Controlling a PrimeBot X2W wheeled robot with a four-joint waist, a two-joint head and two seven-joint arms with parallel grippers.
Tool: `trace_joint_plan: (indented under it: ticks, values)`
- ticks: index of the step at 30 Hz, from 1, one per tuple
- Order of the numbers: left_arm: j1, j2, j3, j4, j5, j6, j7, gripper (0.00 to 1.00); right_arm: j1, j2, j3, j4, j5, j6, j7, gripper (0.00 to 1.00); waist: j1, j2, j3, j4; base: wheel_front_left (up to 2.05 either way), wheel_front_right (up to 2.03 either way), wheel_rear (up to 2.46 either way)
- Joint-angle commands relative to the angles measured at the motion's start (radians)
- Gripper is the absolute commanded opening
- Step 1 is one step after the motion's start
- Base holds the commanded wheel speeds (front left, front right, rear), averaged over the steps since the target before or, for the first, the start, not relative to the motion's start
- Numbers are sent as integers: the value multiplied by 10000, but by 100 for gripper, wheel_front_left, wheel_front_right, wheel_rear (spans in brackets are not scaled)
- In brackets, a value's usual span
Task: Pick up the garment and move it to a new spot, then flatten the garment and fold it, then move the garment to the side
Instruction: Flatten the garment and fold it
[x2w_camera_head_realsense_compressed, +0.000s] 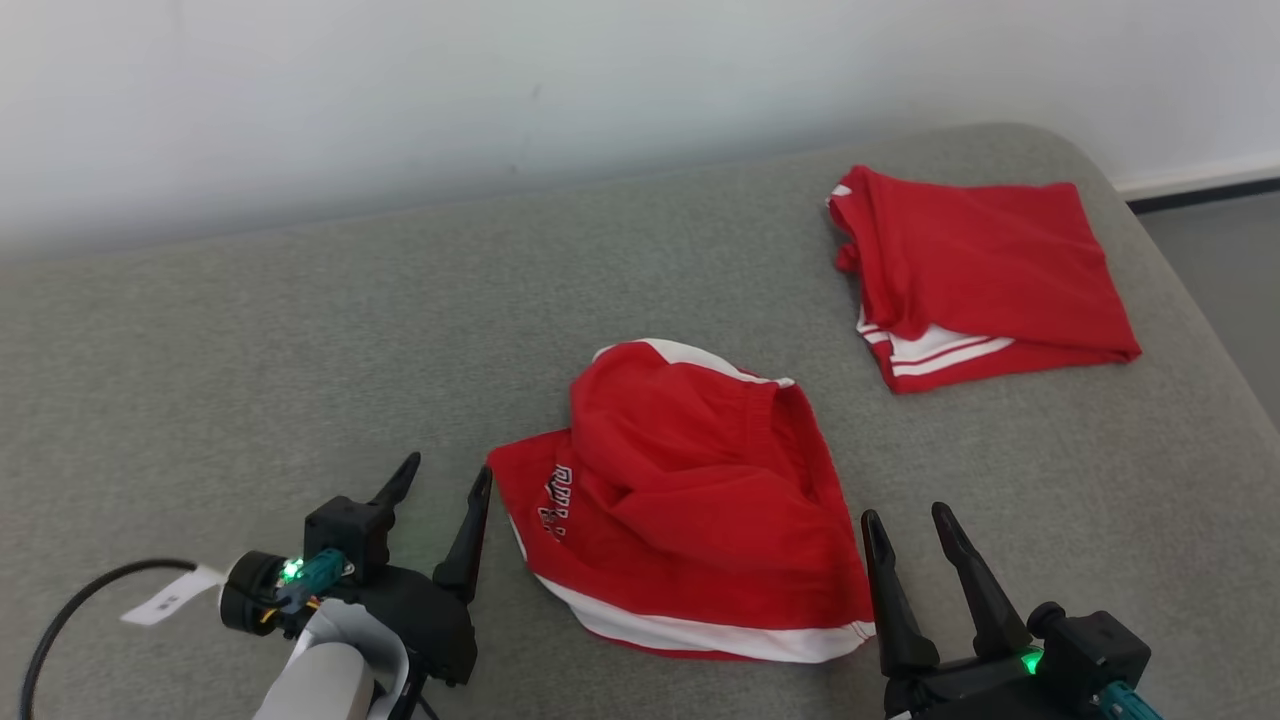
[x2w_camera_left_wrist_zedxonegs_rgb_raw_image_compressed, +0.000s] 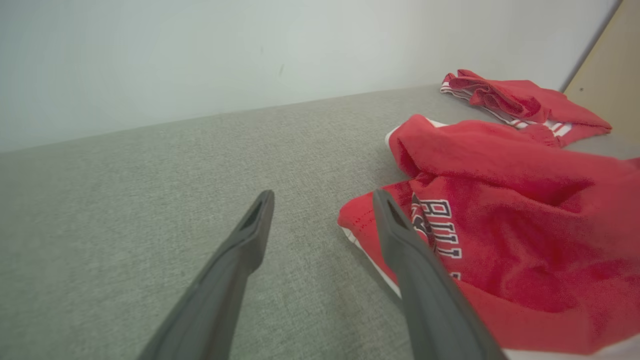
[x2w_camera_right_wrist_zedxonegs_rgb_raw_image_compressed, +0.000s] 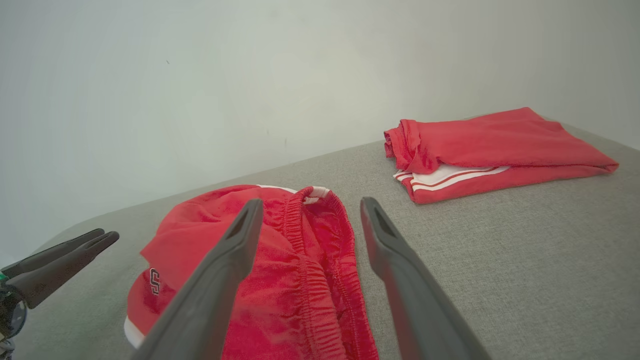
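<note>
The garment (x2w_camera_head_realsense_compressed: 690, 490) is a pair of red shorts with white trim and dark lettering, lying rumpled on the grey cushion (x2w_camera_head_realsense_compressed: 300, 350) between my two grippers. In the left wrist view the shorts (x2w_camera_left_wrist_zedxonegs_rgb_raw_image_compressed: 500, 235) lie to the right of the fingers; in the right wrist view the shorts (x2w_camera_right_wrist_zedxonegs_rgb_raw_image_compressed: 300, 280) show their elastic waistband. My left gripper (x2w_camera_head_realsense_compressed: 447, 490) is open just left of the shorts' corner, empty. My right gripper (x2w_camera_head_realsense_compressed: 908, 520) is open at the lower right edge of the shorts, holding nothing. The left gripper (x2w_camera_right_wrist_zedxonegs_rgb_raw_image_compressed: 95, 237) also appears in the right wrist view.
A second red garment (x2w_camera_head_realsense_compressed: 975, 275), folded, with white stripes, lies at the cushion's far right; it also shows as the folded garment (x2w_camera_right_wrist_zedxonegs_rgb_raw_image_compressed: 495, 150) and the folded garment (x2w_camera_left_wrist_zedxonegs_rgb_raw_image_compressed: 520, 102). A pale wall (x2w_camera_head_realsense_compressed: 500, 90) runs behind. The cushion's right edge drops to the floor (x2w_camera_head_realsense_compressed: 1230, 280).
</note>
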Motion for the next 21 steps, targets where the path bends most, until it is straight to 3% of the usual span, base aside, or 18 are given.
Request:
trace_joint_plan:
  ticks: [1,9,10,11,12,21]
  values:
    - [-358,77,-308,647,-295,16,-27,100,-58,26,23,15,23,-27,-3,100,-1,-1,401,-551,0,0,0]
    - [-1360,-11,-1394,2533,-1642,17,51,100,-251,50,185,13,135,-27,-5,100,-1,-1,642,-947,0,0,0]
    - [-1429,-3,-1527,2649,-1822,17,44,57,-226,46,180,1,169,-27,-5,100,-1,-1,643,-957,0,0,0]
    - [-1504,14,-1670,2755,-1982,19,35,40,-202,47,169,-8,194,-27,-5,100,-1,-1,638,-955,0,0,0]
    - [-1542,13,-1829,2813,-2107,17,32,0,-185,47,144,-14,204,-27,-5,100,-1,-1,626,-938,0,0,0]
    - [-1835,221,-2360,2492,-2529,19,-35,0,9,47,-22,-73,109,-27,-6,100,-1,-1,324,-251,0,0,0]
